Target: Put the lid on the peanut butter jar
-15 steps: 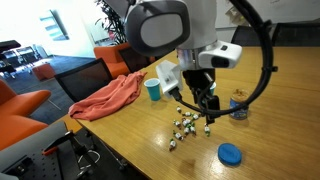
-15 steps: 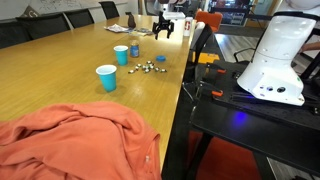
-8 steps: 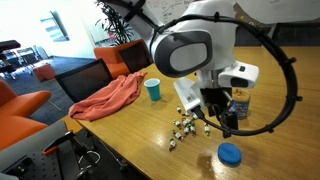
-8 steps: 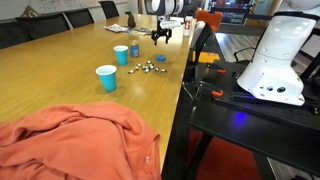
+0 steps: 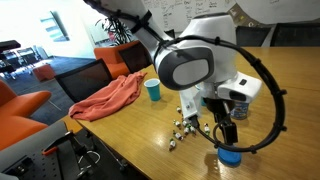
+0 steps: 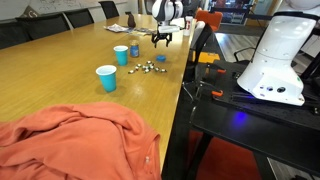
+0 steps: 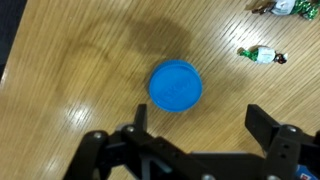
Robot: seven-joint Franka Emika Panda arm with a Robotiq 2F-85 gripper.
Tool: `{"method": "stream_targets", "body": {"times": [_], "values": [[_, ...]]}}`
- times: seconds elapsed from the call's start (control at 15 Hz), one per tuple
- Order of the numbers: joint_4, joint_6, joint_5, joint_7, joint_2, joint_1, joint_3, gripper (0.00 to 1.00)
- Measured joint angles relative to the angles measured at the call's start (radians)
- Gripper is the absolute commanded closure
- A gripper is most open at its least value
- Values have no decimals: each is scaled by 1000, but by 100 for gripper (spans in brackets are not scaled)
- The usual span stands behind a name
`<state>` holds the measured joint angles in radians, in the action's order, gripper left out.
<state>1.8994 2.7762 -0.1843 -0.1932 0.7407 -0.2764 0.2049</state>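
Note:
The blue lid (image 7: 175, 86) lies flat on the wooden table; it also shows in both exterior views (image 5: 230, 155) (image 6: 161, 58). My gripper (image 7: 200, 125) is open and empty. It hangs just above the lid (image 5: 225, 132), and in the wrist view the lid lies just beyond the fingertips. The peanut butter jar (image 6: 134, 48) stands by a blue cup (image 6: 121, 54), a short way from the lid. In an exterior view the arm mostly hides it.
Small wrapped candies (image 5: 185, 128) (image 6: 148, 67) (image 7: 262, 55) lie scattered near the lid. Another blue cup (image 5: 152, 90) (image 6: 106, 77) stands near an orange-red cloth (image 5: 110, 97) (image 6: 70, 140). The table edge (image 6: 185, 80) and chairs are close by.
The arm has moved a little sideways and come down over the lid. The gripper has stayed open.

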Motion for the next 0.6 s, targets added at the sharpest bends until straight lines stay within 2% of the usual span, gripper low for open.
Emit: {"method": "stream_targets", "body": {"times": [0.6], "values": [[-146,24,-8,-133,184,-1,11,0]]}}
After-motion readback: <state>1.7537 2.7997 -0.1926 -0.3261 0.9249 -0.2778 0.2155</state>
